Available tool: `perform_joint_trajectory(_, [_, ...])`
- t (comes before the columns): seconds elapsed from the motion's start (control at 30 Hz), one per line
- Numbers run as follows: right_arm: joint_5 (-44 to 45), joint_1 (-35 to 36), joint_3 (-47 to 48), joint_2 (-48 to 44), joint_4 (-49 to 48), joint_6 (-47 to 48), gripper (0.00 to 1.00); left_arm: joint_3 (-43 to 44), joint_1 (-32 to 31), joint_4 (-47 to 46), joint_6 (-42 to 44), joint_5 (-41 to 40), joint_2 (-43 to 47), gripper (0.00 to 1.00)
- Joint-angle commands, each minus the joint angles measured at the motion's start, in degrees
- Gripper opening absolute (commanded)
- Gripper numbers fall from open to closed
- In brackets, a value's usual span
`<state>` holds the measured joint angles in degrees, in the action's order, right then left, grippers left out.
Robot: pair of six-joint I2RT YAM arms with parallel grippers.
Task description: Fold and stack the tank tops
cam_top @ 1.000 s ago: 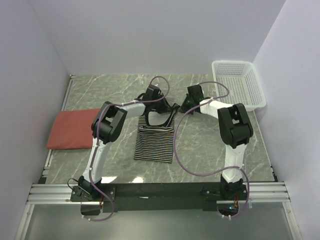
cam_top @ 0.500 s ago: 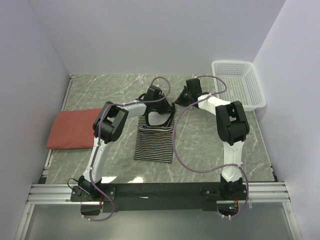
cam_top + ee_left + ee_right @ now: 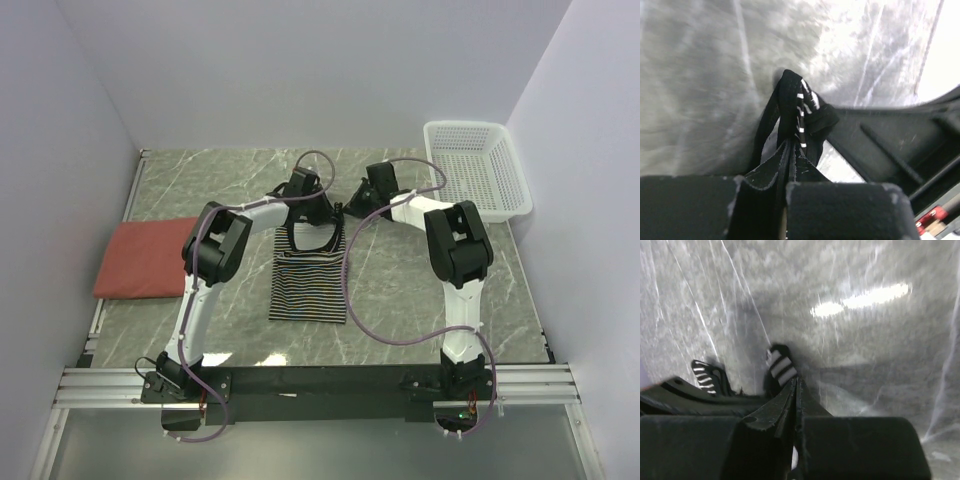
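Moved since a second ago: the right gripper has been carried leftward and towards the far edge of the table, closer to the left gripper; the left one has been shifted only slightly.
Left gripper: clenched on a black-trimmed shoulder strap, which is seen bunched just past the fingertips.
Right gripper: jaws pressed together on the other strap, a striped scrap of cloth being seen beyond the tips.
Striped tank top: laid flat at the middle of the table, hem towards the near edge; its strap end is held at the far side by both grippers, which are set near each other.
Brick-red tank top: folded into a rectangle and laid at the left edge of the table, well apart from the striped one.
White mesh basket: placed at the far right corner of the table.
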<state>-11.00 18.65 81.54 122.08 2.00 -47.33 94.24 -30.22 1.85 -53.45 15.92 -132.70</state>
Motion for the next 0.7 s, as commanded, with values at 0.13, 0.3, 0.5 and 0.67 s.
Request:
perform_joint_trajectory(0.13, [0.37,0.86,-5.33,-6.94,-5.86,-1.36,0.08,-0.37,2.00,-0.35,2.47,-0.63,5.53,0.07])
perform_joint_trajectory(0.3, [-1.12,0.94,-3.94,-6.16,-6.13,-1.80,0.08,1.74,2.09,0.88,2.48,-0.63,3.60,0.06])
perform_joint_trajectory(0.5, [-2.09,1.91,-2.09,-4.49,-6.66,-2.59,0.08,7.45,1.83,3.52,3.09,0.33,-0.79,0.01])
perform_joint_trajectory(0.67, [-1.74,2.88,0.64,-1.41,-4.55,-2.33,0.08,8.68,2.00,4.65,3.18,-0.71,-1.24,0.01])
